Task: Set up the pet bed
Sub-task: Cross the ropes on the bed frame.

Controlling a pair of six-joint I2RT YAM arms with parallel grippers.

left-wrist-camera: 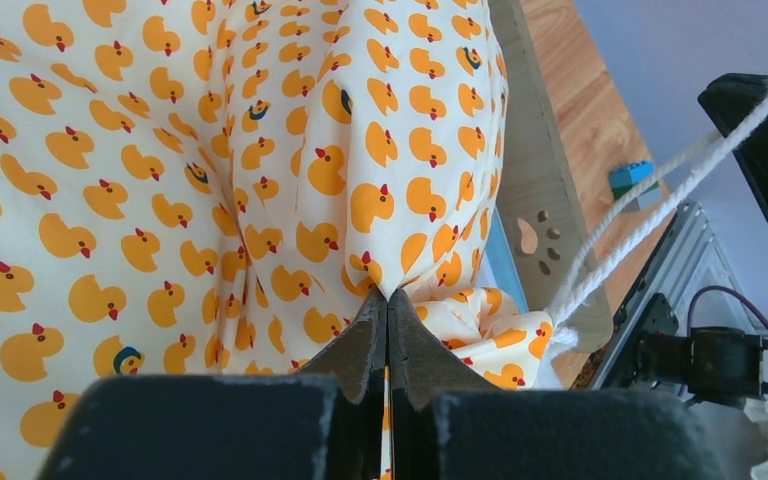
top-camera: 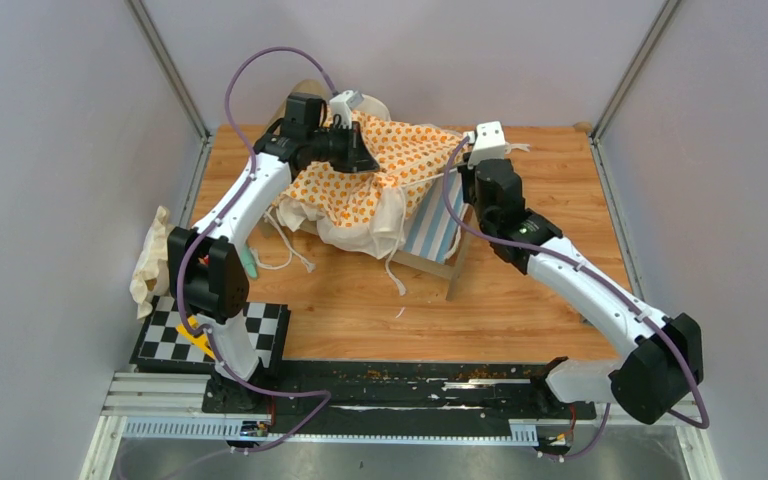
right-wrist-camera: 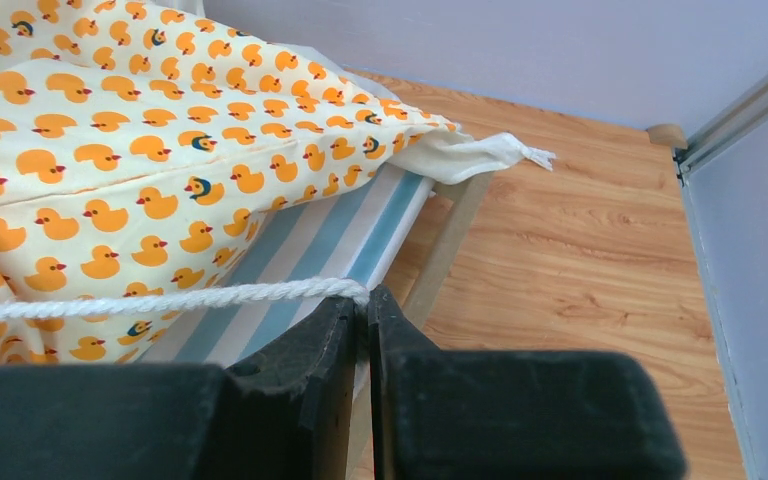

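Pet bed (top-camera: 438, 228) stands on the table (top-camera: 520, 300) a little toward 12 o'clock from its middle in the top view, and the job looks roughly half done. The duck-print cushion (top-camera: 385, 170) is on the frame but lies bunched and skewed toward 10 o'clock, with its cream edge spilling over the 8 o'clock side. The blue-white striped base shows bare at the 4 o'clock corner. The left gripper (left-wrist-camera: 387, 300) is clenched on a pinch of the cushion's fabric near the paw-print end board (left-wrist-camera: 545, 220). The right gripper (right-wrist-camera: 365, 302), at about 3 o'clock from the bed, has its jaws closed on a white tie cord (right-wrist-camera: 160, 300), which runs taut back to the cushion's corner. What seems left is to draw the cushion flat and square over the stripes, settle its ties, and likely add the small pillow (top-camera: 150, 262), which lies at the table's 9 o'clock edge, well apart from the bed. Other loose ties trail on the wood toward 7 o'clock and could snag. A checkerboard (top-camera: 260, 335) lies by the left arm's base at 8 o'clock, with a yellow piece on it too small to identify. The left arm itself reaches across the cushion's 10 o'clock side, so fabric under it may resist being pulled straight.
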